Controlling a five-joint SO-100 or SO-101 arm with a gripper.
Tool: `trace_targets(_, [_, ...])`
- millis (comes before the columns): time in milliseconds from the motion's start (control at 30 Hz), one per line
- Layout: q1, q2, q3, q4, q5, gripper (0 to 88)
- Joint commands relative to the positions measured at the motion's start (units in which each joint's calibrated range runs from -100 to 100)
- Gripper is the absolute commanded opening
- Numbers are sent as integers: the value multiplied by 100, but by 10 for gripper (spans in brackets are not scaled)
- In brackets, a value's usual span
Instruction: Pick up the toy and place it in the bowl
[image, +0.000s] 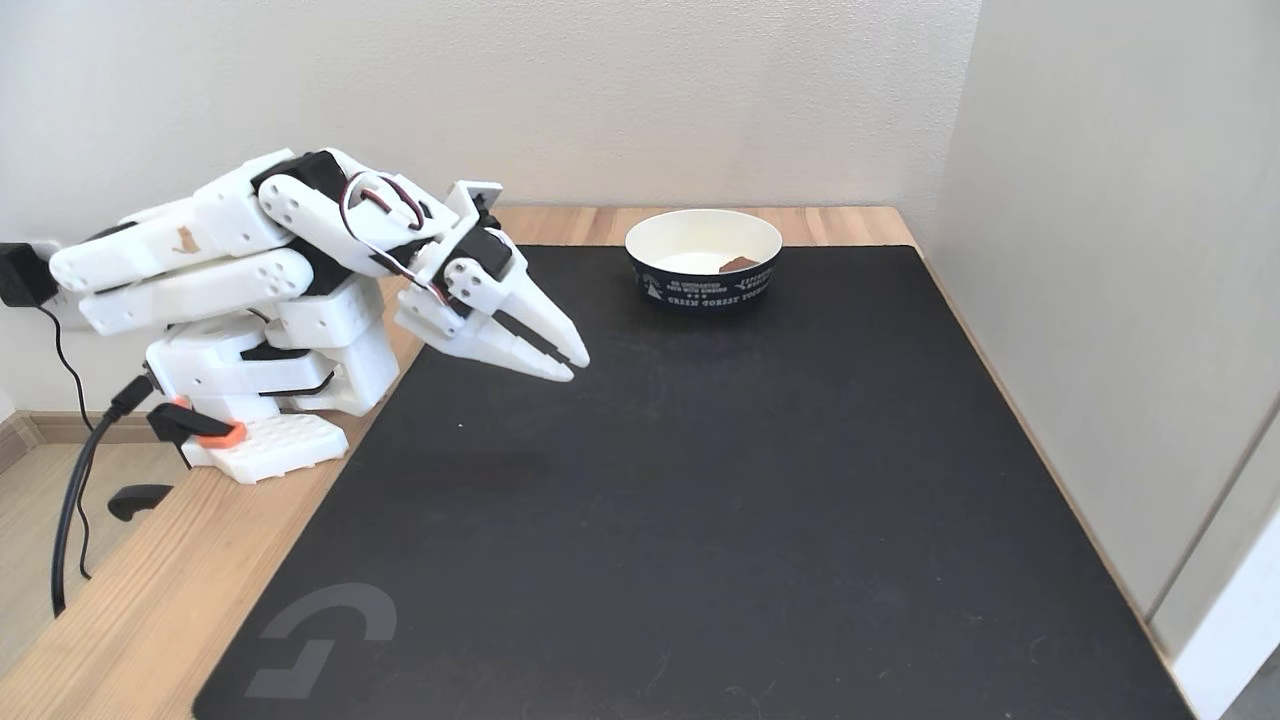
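Note:
The bowl (703, 259), white inside with a dark navy printed outside, stands at the far edge of the black mat in the fixed view. The reddish-brown toy (739, 264) lies inside it against the right wall, only its top showing above the rim. My white gripper (575, 366) hangs folded back near the arm's base at the left, well left of and nearer than the bowl, above the mat. Its fingers are shut together and hold nothing.
A large black mat (700, 520) covers most of the wooden table (130, 620). The arm's base (270, 440) is clamped at the table's left edge, with black cables hanging off it. Walls close the back and the right side.

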Motion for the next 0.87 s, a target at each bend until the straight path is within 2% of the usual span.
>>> trace_targets(0, [10, -75, 6, 105, 27, 31])
trace_targets(833, [-49, -67, 6, 29, -4, 31])
